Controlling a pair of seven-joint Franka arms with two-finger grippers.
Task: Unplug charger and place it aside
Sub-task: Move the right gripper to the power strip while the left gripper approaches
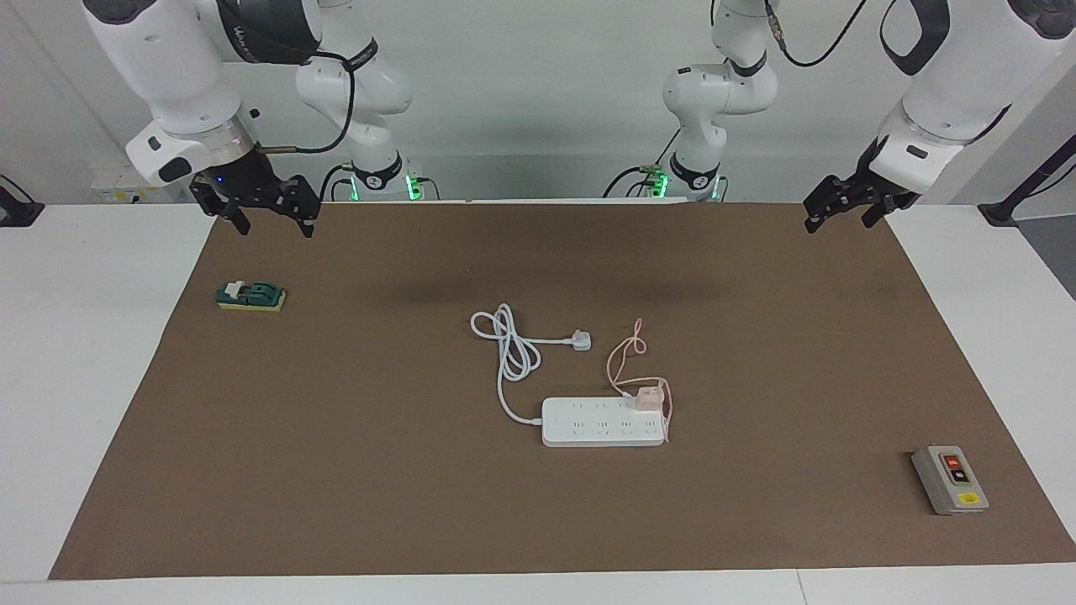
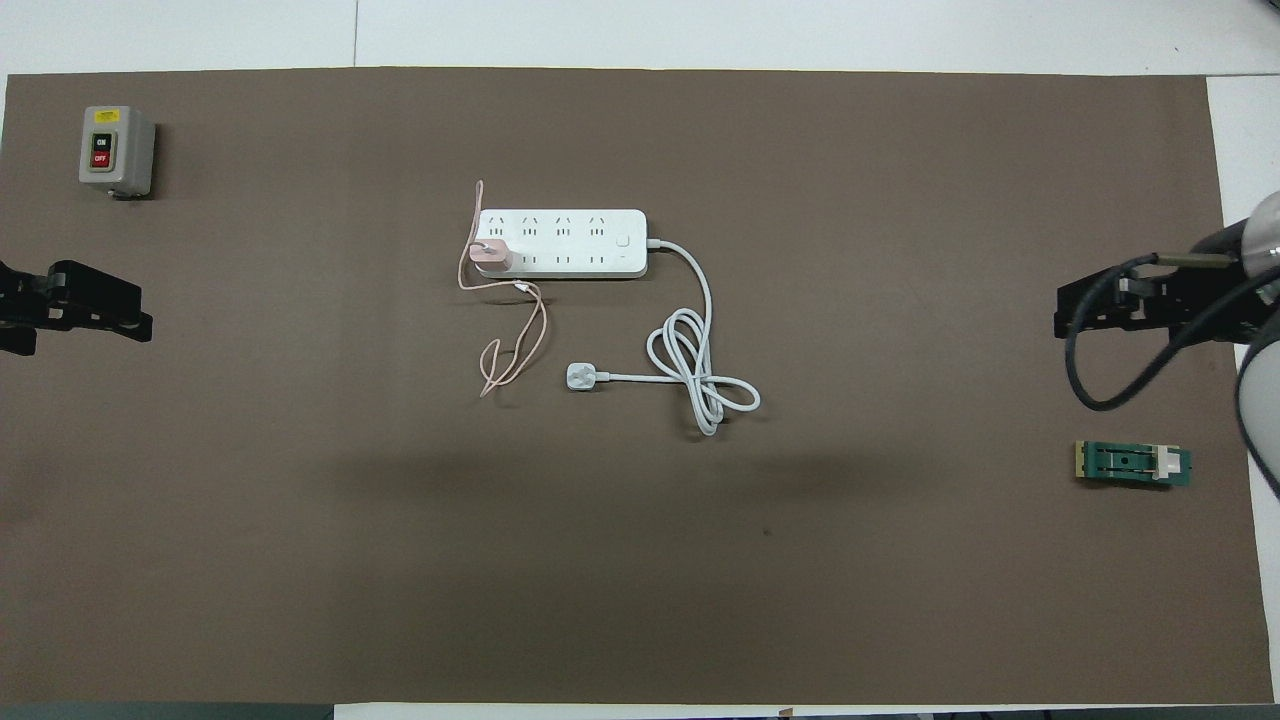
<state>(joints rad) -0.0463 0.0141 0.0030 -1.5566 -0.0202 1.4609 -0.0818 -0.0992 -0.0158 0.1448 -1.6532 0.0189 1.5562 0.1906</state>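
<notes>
The charger point(image 1: 648, 397) is a small pale-pink cube plugged into the white power strip point(image 1: 601, 422) at its end toward the left arm's end of the table. It also shows in the overhead view point(image 2: 490, 255), as does the strip point(image 2: 560, 243). Its thin pink cable point(image 1: 622, 357) loops on the mat nearer to the robots point(image 2: 510, 350). My right gripper point(image 1: 273, 225) hangs open and empty over the middle of the mat's right side. My left gripper point(image 1: 841, 220) hangs open and empty over the middle of the mat's left side. The left arm waits; the right arm is moving.
The strip's thick white cord point(image 1: 508, 344) and white plug point(image 1: 581, 340) lie coiled nearer to the robots. A grey on/off switch box point(image 1: 950, 479) stands toward the left arm's end. A green and yellow block point(image 1: 250, 296) lies under the right gripper's side. A brown mat point(image 1: 336, 470) covers the table.
</notes>
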